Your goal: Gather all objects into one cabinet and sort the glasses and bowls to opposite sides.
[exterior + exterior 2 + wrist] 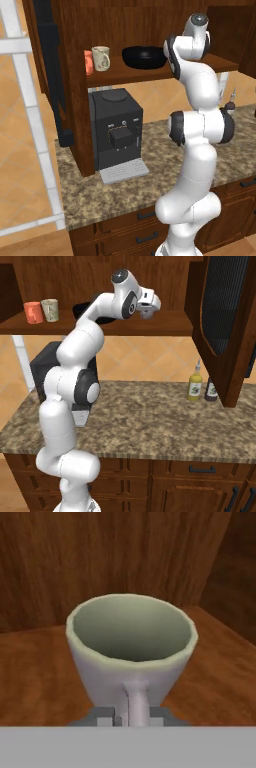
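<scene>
Pincer (131, 719) narrowed around grey mug's (131, 647) handle on cabinet shelf (40, 677).

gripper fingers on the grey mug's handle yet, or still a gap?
Still a gap. In the hand view the gripper sits at the grey mug, its fingertips on both sides of the handle with a narrow gap visible at the left one.

A mug (131, 657) stands upright on the cabinet shelf (40, 677), just ahead of the fingers (105, 718), its handle (136, 704) between them. The cabinet's back wall (100, 557) rises behind the mug. To the fingers' left along the same shelf sits the bowl (144, 57), and farther left a second mug (101, 58) with a cup (88, 62) touching it.
</scene>
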